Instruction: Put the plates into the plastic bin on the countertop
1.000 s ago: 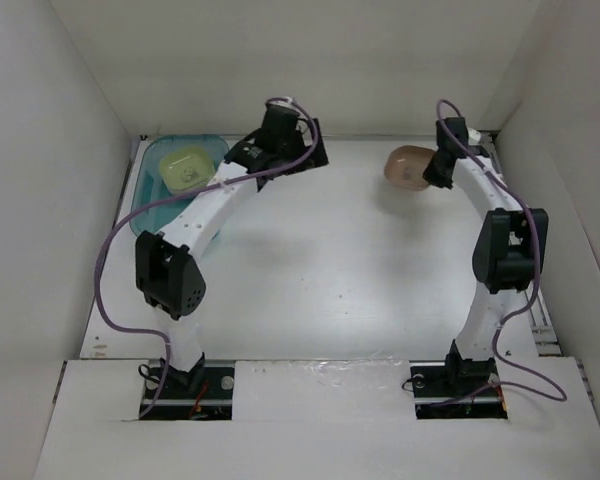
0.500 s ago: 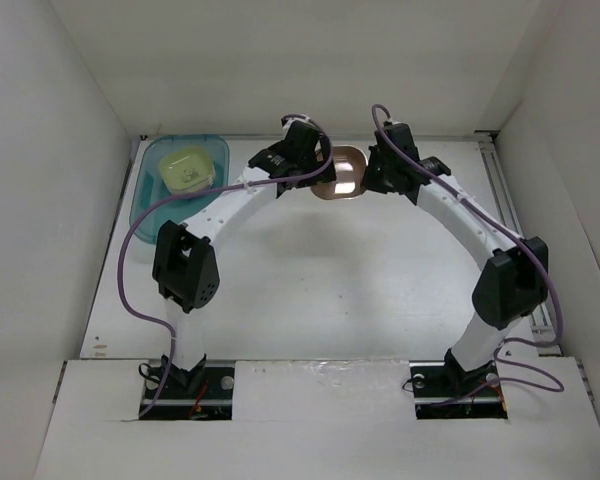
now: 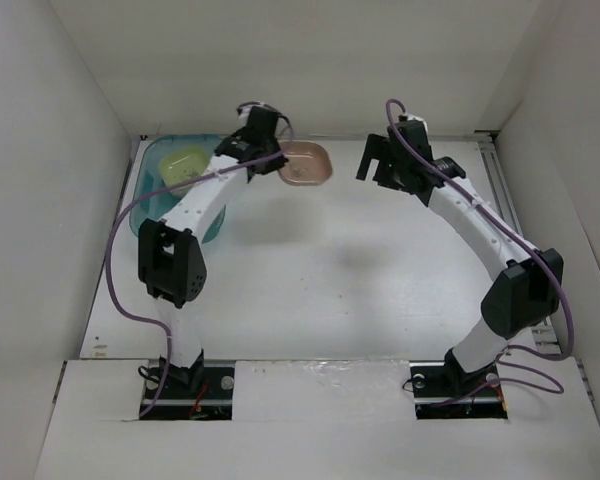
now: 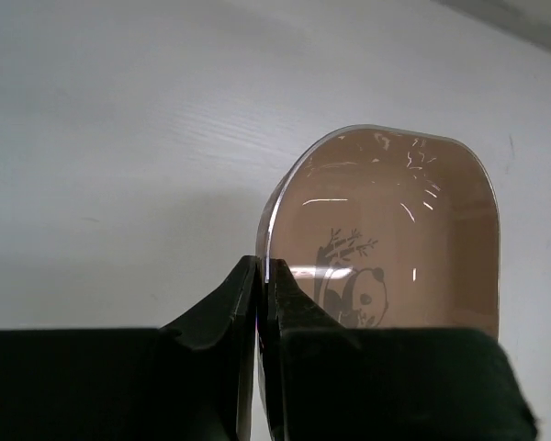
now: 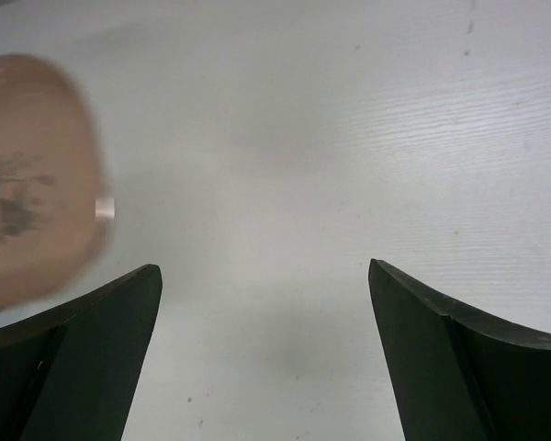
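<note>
Gripping: the left gripper [image 4: 262, 274] is pinching the near rim of the brown plate [image 4: 395, 230], its jaws nearly meeting on the edge.
Right arm: the right gripper [image 5: 264, 268] is hanging with its fingers spread wide, holding nothing.
Plate: it is being held out over the countertop [image 3: 330, 270], just right of the plastic bin [image 3: 145, 195].
Bin: it is sitting at the far left, carrying a yellow-green plate [image 3: 183, 165].

Your flat matte white table [image 3: 330, 270] carries one thing directly: a translucent teal-blue rectangular plastic bin [image 3: 148, 195] with rounded corners, resting flat at the far left corner, close against the left edge. A metal rail [image 3: 499, 180] runs along the table's right edge.
</note>
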Robot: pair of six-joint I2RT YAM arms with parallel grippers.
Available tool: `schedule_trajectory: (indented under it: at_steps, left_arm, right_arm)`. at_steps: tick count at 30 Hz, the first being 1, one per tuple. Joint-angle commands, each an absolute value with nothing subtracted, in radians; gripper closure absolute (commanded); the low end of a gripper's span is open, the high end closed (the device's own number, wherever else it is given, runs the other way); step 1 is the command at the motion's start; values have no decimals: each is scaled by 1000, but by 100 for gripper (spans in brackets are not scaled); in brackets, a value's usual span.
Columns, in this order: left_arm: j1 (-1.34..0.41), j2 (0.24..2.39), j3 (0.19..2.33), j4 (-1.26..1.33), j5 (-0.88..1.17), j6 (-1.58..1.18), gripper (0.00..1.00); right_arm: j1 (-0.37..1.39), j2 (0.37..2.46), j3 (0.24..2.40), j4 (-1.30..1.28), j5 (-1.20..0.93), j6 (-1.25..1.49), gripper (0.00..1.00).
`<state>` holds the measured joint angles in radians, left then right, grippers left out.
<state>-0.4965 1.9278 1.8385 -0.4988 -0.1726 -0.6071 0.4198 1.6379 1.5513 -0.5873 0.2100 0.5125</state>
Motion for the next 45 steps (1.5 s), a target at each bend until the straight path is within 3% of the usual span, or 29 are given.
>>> schedule_trajectory:
  at_steps: [1, 6, 9, 15, 19, 23, 24, 27, 28, 30, 33, 35, 41, 43, 45]
  left_arm:
    - [-275, 1806, 1812, -488, -134, -615, 100]
    - [28, 1724, 1675, -407, -63, -710, 100]
    - [118, 1724, 1635, -381, -135, -794, 100]
    - [208, 1782, 1601, -282, -125, -815, 100]
    - [218, 1916, 1730, -287, -108, -741, 100]
    - [218, 1927, 1686, -261, -98, -741, 100]
    - [218, 1918, 1674, -249, -98, -741, 95]
    - [218, 1917, 1670, -247, -98, -741, 64]
    - [218, 1917, 1671, -247, -88, -741, 42]
    - [218, 1892, 1696, -274, -87, -732, 19]
    - [183, 1791, 1697, -284, -121, -718, 1]
    - [155, 1735, 1735, -340, -130, -707, 1]
    - [107, 1553, 1890, -592, -124, -615, 1]
    - [107, 1475, 1856, -637, -71, -591, 1]
    - [107, 1292, 1679, -577, -45, -558, 1]
  right_arm:
    - [355, 1603, 1542, -520, 203, 486, 0]
    - [322, 1592, 1441, -472, 138, 474, 0]
    - [322, 1592, 1390, -422, 88, 453, 0]
    - [292, 1592, 1324, -331, -61, 442, 0]
    - [291, 1565, 1284, -321, -61, 422, 0]
    - [281, 1555, 1273, -311, -83, 413, 0]
    - [281, 1545, 1273, -311, -83, 413, 0]
    - [281, 1545, 1282, -311, -94, 413, 0]
    - [281, 1536, 1282, -311, -103, 402, 0]
    - [281, 1536, 1301, -321, -103, 402, 0]
    - [299, 1511, 1310, -330, -89, 402, 0]
    - [316, 1474, 1310, -359, -66, 402, 0]
    - [537, 1333, 1431, -572, 312, 393, 0]
    - [636, 1264, 1463, -667, 421, 393, 0]
    - [699, 1183, 1488, -716, 486, 405, 0]
